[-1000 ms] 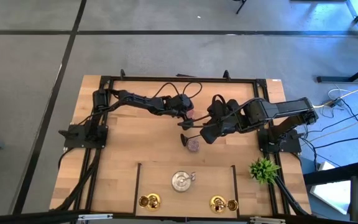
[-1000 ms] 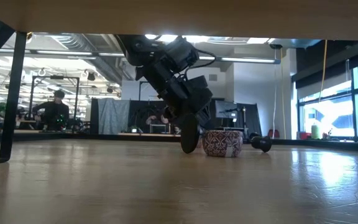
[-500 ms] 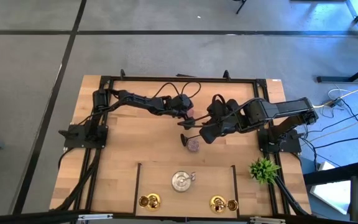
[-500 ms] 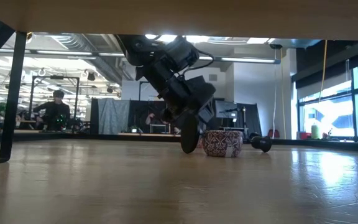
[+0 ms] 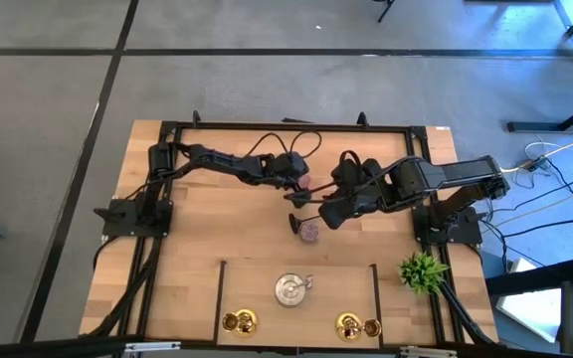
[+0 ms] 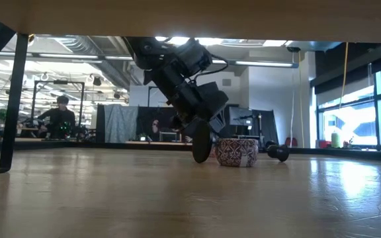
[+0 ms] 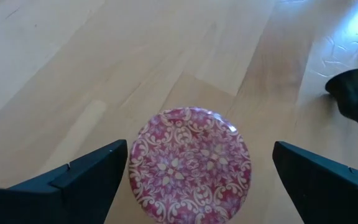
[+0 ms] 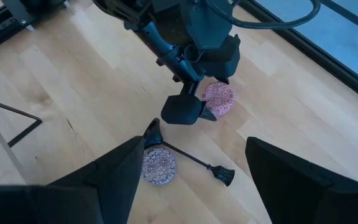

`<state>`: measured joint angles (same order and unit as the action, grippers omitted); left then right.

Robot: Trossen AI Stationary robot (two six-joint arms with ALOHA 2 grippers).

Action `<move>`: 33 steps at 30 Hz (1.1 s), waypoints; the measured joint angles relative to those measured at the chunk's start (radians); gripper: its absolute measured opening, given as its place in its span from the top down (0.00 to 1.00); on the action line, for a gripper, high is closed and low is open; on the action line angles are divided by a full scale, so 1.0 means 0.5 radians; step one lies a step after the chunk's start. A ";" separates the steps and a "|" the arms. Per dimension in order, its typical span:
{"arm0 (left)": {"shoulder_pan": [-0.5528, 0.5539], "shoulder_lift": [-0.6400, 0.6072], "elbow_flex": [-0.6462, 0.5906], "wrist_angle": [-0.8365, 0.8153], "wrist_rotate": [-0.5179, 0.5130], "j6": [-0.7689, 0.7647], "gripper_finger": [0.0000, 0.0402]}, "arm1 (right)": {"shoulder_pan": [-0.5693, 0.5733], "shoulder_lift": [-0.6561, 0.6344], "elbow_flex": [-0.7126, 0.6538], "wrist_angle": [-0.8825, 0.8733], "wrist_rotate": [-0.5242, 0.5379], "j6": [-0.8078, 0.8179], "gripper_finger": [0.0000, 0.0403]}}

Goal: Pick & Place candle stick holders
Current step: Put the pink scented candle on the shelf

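A pink patterned round holder stands on its base on the table, between the two open fingers of my left gripper, with a gap on each side. It also shows in the right wrist view and the low view. A black thin-stemmed holder lies on its side nearby, beside a second mauve round holder. My right gripper is open and empty, above and to the right of them. A silver round holder and gold holders stand near the front edge.
More gold holders stand at the front right inside a thin black frame outline. A green spiky plant stands at the right edge. Bare wood lies on the table's left half. A person shows far off in the room.
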<state>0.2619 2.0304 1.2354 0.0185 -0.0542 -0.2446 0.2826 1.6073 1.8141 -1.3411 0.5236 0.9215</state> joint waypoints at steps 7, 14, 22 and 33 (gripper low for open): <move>0.000 0.000 0.000 0.046 0.029 -0.012 0.00 | 0.000 0.000 0.000 0.000 0.016 0.014 0.29; -0.001 0.000 0.000 0.043 0.013 -0.008 0.00 | 0.000 0.000 0.000 -0.002 0.032 0.014 0.29; -0.001 0.000 0.000 -0.143 -0.030 0.112 0.00 | 0.000 0.000 0.000 -0.002 0.038 -0.002 0.29; -0.001 0.000 0.000 -0.074 -0.081 0.150 0.00 | -0.001 0.000 0.000 -0.003 0.052 -0.019 0.29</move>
<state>0.2615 2.0304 1.2354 -0.0185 -0.0946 -0.1696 0.2821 1.6073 1.8141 -1.3426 0.5496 0.9119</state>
